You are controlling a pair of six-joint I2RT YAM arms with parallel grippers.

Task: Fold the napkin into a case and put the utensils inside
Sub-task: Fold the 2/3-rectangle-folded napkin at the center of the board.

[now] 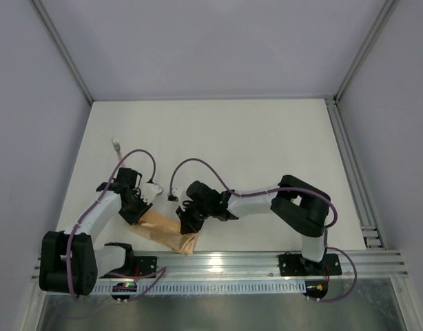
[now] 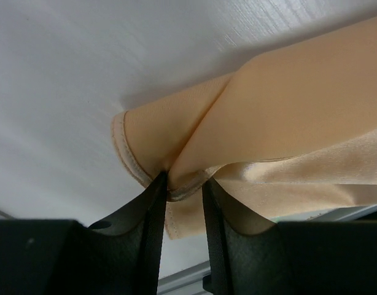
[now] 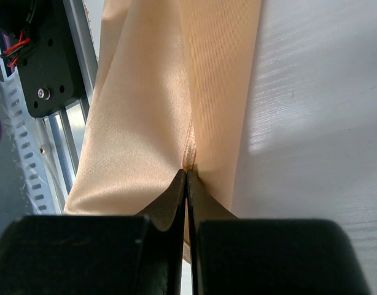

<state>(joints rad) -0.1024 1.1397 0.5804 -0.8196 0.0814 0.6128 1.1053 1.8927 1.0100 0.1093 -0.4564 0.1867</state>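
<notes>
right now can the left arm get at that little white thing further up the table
Probably yes: only bare table lies before the white thing, but the left gripper straddles the napkin hem and must leave it first.

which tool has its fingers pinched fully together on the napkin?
The right tool: its fingers meet with no gap on a napkin fold. The left tool shows a gap between its fingers, the hemmed edge sitting in it.

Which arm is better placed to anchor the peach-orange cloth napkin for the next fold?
Right, probably: the right gripper is shut on the peach-orange cloth napkin; the left gripper only straddles its hemmed corner, jaws apart.
</notes>
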